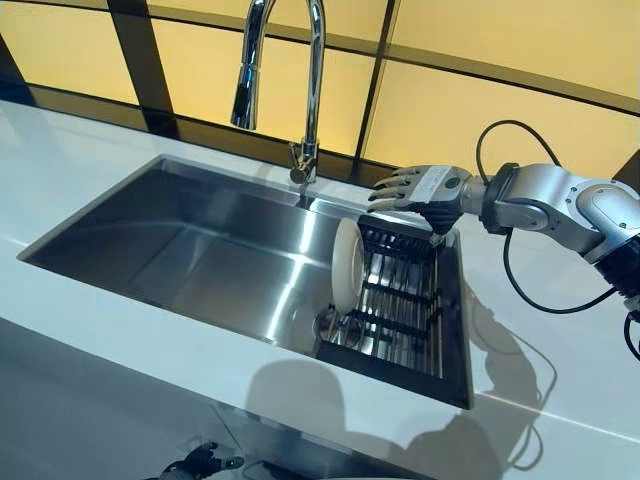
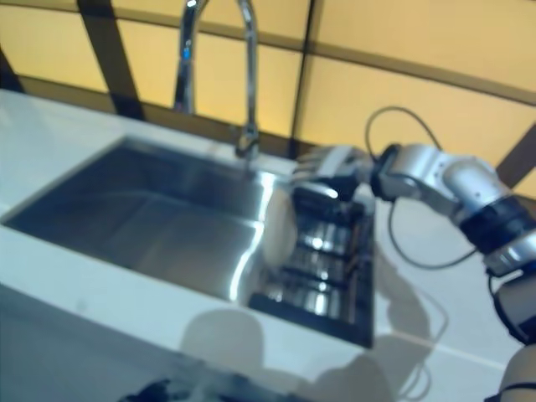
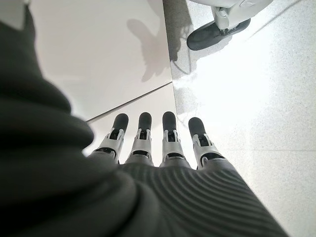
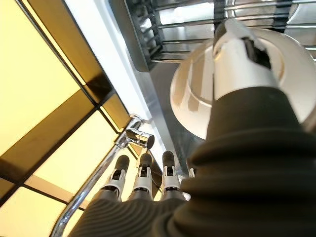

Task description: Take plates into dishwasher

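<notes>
While the steel sink [image 1: 200, 250] takes up most of the white counter [image 1: 90, 330], its right end is filled by a black wire rack [image 1: 400, 300], and the one thing standing in that rack is a white plate [image 1: 347, 265], set on edge at the rack's left side with its face turned toward the open basin. The rest of the rack's slots show only bare wires, and the basin to the left of the plate holds nothing that can be made out. A tall curved tap [image 1: 300, 80] rises from the back rim of the sink, just behind and to the left of the rack, in front of a wall of yellow panels [image 1: 480, 110] with dark frames. The right hand [image 1: 420, 187] reaches in from the right and hovers over the rack's back edge, its fingers straight and spread, pointing toward the tap, with nothing held. The plate stands just below and in front of this hand, apart from it; in the right wrist view the plate [image 4: 197, 98] shows past the thumb, with no finger touching it. The left hand [image 3: 153, 143] hangs low, below counter level, its fingers straight and empty, pointing down toward a pale speckled floor [image 3: 256, 98] beside a white cabinet front [image 3: 98, 49].
</notes>
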Robot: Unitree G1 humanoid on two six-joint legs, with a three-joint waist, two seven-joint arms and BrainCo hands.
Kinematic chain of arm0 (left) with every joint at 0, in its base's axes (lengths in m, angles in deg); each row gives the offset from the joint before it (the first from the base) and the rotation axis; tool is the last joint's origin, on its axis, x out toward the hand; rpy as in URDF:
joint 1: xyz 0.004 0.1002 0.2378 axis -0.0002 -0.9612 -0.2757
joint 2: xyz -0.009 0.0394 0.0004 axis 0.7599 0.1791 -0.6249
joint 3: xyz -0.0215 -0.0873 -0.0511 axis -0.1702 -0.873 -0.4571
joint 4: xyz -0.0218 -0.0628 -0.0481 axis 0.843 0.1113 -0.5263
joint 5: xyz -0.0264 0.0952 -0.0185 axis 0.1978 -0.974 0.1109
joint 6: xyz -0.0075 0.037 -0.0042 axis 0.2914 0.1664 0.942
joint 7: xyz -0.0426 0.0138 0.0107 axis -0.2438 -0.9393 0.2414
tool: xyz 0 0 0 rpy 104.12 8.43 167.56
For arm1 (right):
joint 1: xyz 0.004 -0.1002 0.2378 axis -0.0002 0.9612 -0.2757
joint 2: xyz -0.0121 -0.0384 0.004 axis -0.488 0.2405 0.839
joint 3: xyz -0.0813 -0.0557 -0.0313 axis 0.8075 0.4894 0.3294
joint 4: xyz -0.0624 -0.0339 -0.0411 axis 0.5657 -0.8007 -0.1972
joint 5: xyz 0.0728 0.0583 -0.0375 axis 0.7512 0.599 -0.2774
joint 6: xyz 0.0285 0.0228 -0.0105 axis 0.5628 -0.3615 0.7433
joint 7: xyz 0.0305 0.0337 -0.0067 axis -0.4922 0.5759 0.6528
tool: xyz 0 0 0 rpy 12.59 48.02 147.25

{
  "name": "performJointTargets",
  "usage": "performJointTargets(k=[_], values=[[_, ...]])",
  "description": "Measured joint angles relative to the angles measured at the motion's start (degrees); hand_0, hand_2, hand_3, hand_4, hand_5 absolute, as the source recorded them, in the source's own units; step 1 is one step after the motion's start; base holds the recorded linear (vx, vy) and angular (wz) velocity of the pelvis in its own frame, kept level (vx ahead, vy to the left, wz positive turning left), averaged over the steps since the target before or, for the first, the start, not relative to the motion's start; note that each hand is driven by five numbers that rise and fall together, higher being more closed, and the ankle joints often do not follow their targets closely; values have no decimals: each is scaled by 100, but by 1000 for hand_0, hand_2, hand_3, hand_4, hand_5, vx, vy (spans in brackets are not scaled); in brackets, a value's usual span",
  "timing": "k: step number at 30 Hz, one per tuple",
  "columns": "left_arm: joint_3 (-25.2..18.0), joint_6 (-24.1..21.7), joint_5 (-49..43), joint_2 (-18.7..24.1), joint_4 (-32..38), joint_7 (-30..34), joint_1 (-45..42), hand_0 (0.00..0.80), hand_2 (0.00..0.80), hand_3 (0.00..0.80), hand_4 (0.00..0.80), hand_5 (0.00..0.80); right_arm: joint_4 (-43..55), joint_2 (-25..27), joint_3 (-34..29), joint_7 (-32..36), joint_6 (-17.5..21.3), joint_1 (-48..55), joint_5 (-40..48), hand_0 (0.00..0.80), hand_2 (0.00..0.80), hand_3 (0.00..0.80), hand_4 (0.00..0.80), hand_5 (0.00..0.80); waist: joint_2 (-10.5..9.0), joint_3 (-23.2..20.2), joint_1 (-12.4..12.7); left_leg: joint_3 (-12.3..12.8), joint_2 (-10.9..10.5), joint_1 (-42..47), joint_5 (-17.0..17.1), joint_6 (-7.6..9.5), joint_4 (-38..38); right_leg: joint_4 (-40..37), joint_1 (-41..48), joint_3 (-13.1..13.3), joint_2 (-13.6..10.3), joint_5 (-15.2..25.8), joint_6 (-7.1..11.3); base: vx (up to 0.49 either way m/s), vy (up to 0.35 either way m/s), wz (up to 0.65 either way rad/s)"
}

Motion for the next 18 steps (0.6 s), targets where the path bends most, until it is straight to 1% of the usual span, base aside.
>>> performJointTargets(k=[6,12,18], values=[[6,-4,-3,-7,-25,36,-2,0,0,0,0,0,7,-50,17,-43,39,-2,-43,0,0,0,0,0,25,-6,5,114,40,13,-21,-32,9,0,-25,23,30,7,-18,12,-25,-8],[7,-14,-8,-31,-42,54,-1,0,0,0,0,0,28,-134,17,-172,37,-19,-100,0,0,0,0,0,29,-6,5,135,73,11,-42,-64,24,0,-41,10,59,-3,-56,4,-4,-2],[12,-17,-8,-89,-80,55,-2,0,0,0,0,0,134,-225,30,-322,31,-329,-205,0,0,0,0,0,81,4,6,144,83,-5,-51,-77,21,0,-82,10,68,-11,-67,3,6,0]])
